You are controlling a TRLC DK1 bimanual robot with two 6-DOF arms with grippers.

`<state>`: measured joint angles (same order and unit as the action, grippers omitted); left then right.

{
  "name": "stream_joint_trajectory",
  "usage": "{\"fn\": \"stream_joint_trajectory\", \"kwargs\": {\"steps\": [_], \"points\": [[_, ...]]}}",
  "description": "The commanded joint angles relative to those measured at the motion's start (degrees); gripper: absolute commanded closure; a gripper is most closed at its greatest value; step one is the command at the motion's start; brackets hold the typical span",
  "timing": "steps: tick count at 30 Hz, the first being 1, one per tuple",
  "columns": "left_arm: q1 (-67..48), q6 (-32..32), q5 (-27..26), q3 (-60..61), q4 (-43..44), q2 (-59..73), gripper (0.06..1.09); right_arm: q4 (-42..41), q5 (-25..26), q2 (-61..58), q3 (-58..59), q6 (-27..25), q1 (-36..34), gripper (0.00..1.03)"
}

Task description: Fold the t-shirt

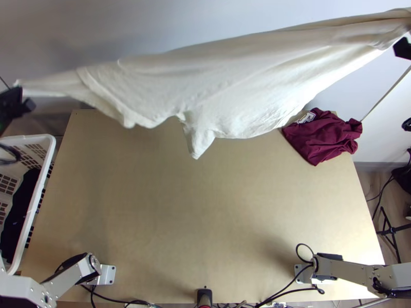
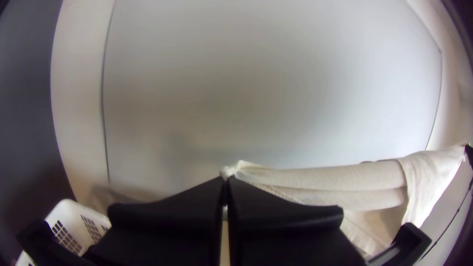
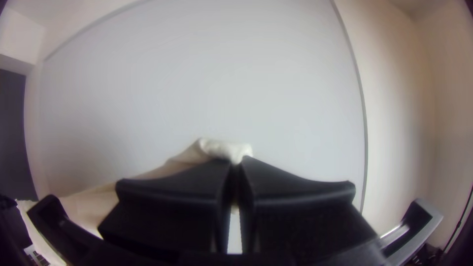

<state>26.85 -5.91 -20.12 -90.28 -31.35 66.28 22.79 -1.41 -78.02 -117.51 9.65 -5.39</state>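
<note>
Shirt (image 1: 221, 77): raised at the far side of the table (image 1: 205, 220), stretched between two grippers, lower edge uneven. Left gripper (image 1: 18, 98): clenched on one end. Right gripper (image 1: 403, 48): clenched on the other. Maroon cloth (image 1: 326, 136) lies bunched at the far right corner. Basket (image 1: 43, 154) stands left, dark cloth (image 1: 20, 210) inside.

No words or numbers can be read. The one thing that looks like a printed mark is a small white patch with dark lines (image 1: 306, 117). It is on a dark red, bunched-up piece of soft cloth (image 1: 331, 137). That cloth lies at the far right corner of the big, flat, light wooden table (image 1: 205, 205). The patch is on the cloth's far side, toward the middle of the table. Its lines are too small to make out.
</note>
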Motion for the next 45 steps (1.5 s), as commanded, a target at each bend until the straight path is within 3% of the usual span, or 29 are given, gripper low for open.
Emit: {"fn": "stream_joint_trajectory", "kwargs": {"steps": [1,10,18,25,29,33,38,45], "points": [[5.7,1.7,-4.6,13.7,-0.4,-10.6,1.05,0.6,0.0,-0.2,-2.3,0.5,-1.2,1.00],[-10.8,0.6,-4.8,28.3,-1.3,-28.9,1.05,1.4,-0.3,0.3,-3.2,1.6,0.1,1.00],[-15.3,-3.1,-4.8,29.0,-0.7,-33.8,1.05,5.3,-1.8,3.0,-2.5,1.6,1.8,1.00],[-24.0,-4.5,-4.9,28.5,-0.6,-44.4,1.05,8.7,-4.6,15.3,11.1,0.8,7.7,1.00],[-27.9,-9.3,-11.0,26.6,-4.2,-52.1,1.05,12.0,-4.5,18.1,10.9,0.1,9.4,1.00],[-25.8,-11.7,-11.9,22.2,-10.9,-49.1,1.05,12.5,-4.5,17.8,10.8,-0.2,8.9,1.00],[-25.8,-17.2,-9.4,20.1,-8.5,-44.1,1.05,12.3,-4.5,16.9,9.3,0.3,8.9,1.00],[-25.3,-18.9,-9.6,19.8,-6.1,-40.8,1.05,12.5,-4.5,15.3,7.1,0.5,9.4,1.00]]}}
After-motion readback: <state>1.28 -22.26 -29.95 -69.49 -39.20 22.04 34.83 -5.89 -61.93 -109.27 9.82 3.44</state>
